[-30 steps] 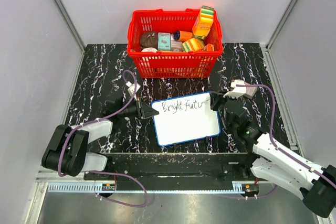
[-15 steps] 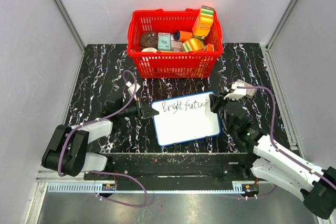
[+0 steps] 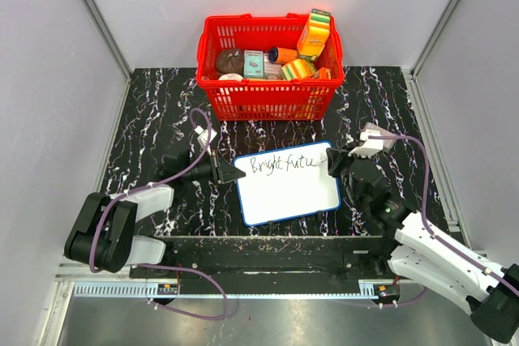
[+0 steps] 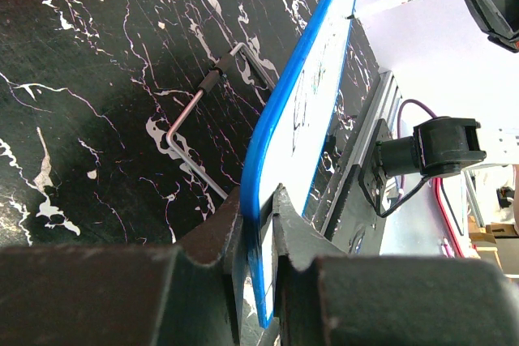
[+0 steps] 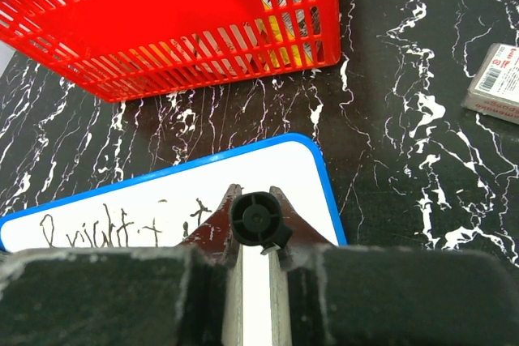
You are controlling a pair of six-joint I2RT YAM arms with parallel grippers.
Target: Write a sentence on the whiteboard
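The whiteboard [image 3: 288, 192], white with a blue rim, lies tilted in the middle of the table. The sentence [image 3: 282, 164] in black marker reads "Bright futu" along its top. My left gripper [image 3: 235, 174] is shut on the board's left edge, and the left wrist view shows its fingers [image 4: 292, 232] clamping the blue rim [image 4: 300, 87]. My right gripper [image 3: 334, 160] is at the board's upper right corner, shut on a black marker [image 5: 258, 218] that points down at the board [image 5: 292, 172]. The lettering [image 5: 113, 228] shows to the left of my right gripper [image 5: 256, 200].
A red basket [image 3: 270, 66] full of groceries stands just behind the board. A small grey box [image 5: 496, 79] lies on the black marble table to the right. A bent metal wire stand [image 4: 203, 111] lies under the board's left side.
My right gripper has barely moved with the marker. The left gripper and the board have not moved.
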